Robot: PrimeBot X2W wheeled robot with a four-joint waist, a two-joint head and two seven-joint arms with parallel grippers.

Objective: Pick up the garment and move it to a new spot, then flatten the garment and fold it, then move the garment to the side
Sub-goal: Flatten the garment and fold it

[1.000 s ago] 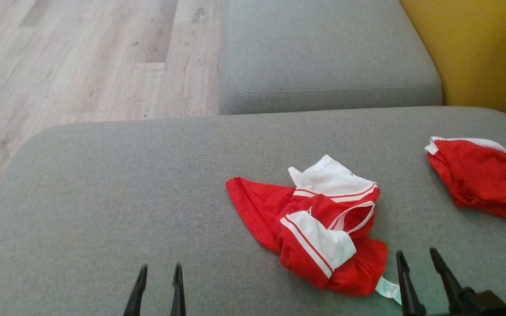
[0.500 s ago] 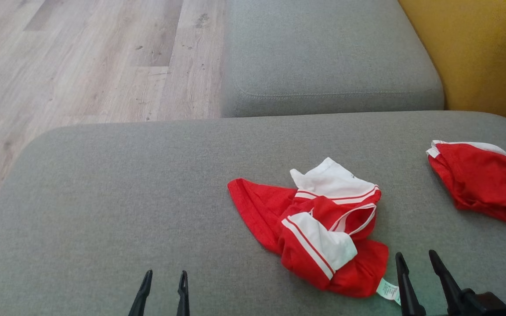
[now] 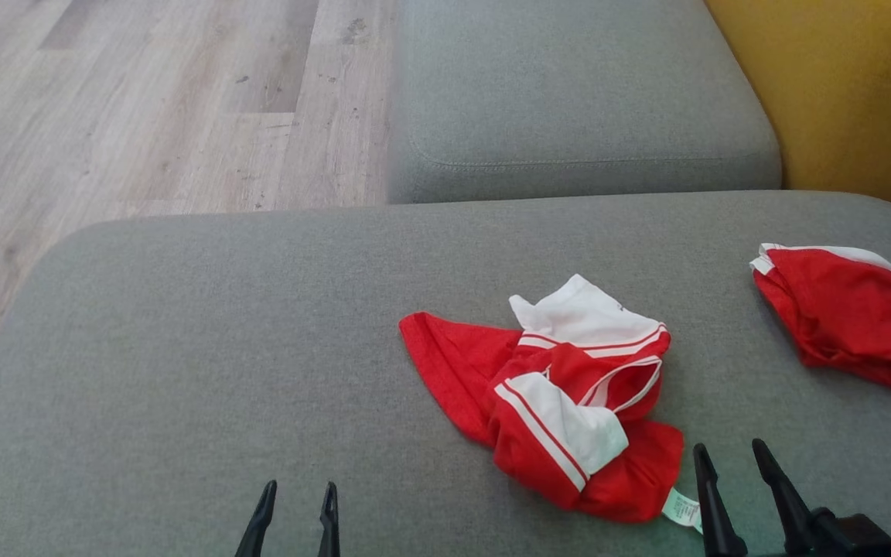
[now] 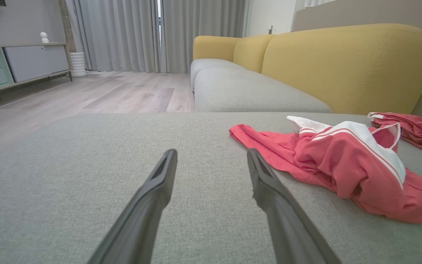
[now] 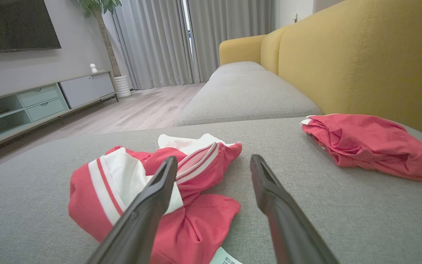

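A crumpled red and white garment lies on the grey sofa cushion, right of centre, with a white label at its near edge. In the left wrist view the garment lies ahead and to the right. The right wrist view has the garment just ahead and left of its fingers. My left gripper hovers open over bare cushion at the lower left, well apart from the garment. Just right of the garment's near corner, my right gripper stands open with nothing between its fingers.
A second red garment, folded, lies at the cushion's right side, seen also as a folded red garment in the right wrist view. Another grey cushion sits beyond, a yellow backrest at the right, wooden floor at the left.
My left gripper has drifted slightly right and lower in the head view. The right gripper and both garments stay where they were.
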